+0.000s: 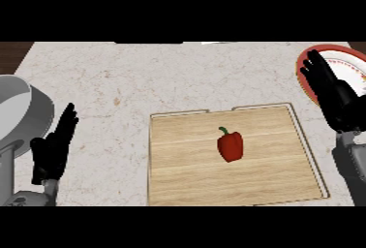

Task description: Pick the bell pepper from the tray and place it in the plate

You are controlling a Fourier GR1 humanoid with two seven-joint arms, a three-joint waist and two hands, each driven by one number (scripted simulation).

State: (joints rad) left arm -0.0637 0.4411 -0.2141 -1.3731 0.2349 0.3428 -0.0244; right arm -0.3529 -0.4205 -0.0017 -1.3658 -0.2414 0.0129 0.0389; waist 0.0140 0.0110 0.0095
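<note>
- Pepper [230, 147] sits mid-tray [178, 193], stem pointing away from robot, long axis near-far.
- Right hand [332, 94] nearer, fingers straight, over plate [336, 51]; pepper lies left of it.
- Left hand [53, 145] spread, resting.

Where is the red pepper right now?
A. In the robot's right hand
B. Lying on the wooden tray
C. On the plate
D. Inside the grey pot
B: the bell pepper lies on the wooden tray, with no hand touching it; the right hand is open over by the plate, and the left hand rests open at the left.
</note>
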